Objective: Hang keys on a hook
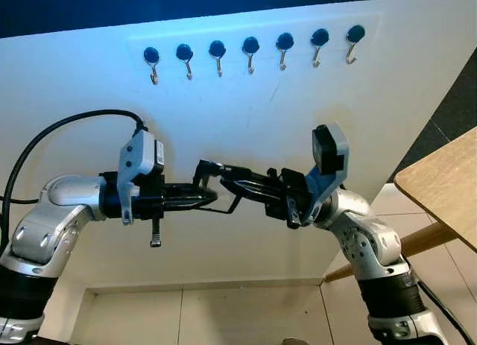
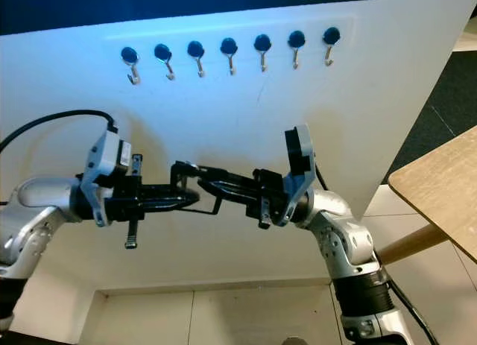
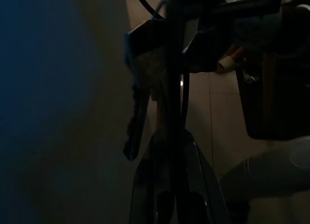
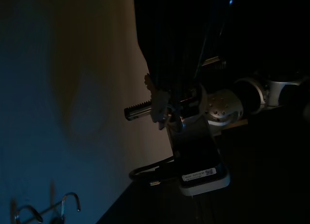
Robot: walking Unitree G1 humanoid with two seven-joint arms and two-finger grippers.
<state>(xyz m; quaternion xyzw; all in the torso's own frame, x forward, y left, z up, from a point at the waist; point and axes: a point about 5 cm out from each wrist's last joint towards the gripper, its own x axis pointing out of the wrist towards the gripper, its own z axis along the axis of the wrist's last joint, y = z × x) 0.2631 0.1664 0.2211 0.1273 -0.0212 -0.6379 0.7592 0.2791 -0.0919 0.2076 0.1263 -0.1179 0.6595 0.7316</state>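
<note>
black fingers meet in front of me, low against the white board (image 1: 246, 233). my left gripper (image 1: 201, 194) and right gripper (image 1: 223, 177) come tip to tip there, fingers overlapping, a thin wire loop between them. the keys (image 4: 145, 110) sit pinched at that junction, my left gripper's toothed bar sticking out sideways in the right wrist view. can't tell which gripper truly has them, nor how far either is open. wooden table (image 1: 447, 188) off to my right. higher on the board, the row of hooks (image 1: 250, 53), all bare. judgement: keys up off any surface, hanging not begun; lift and hook-on remain.
</note>
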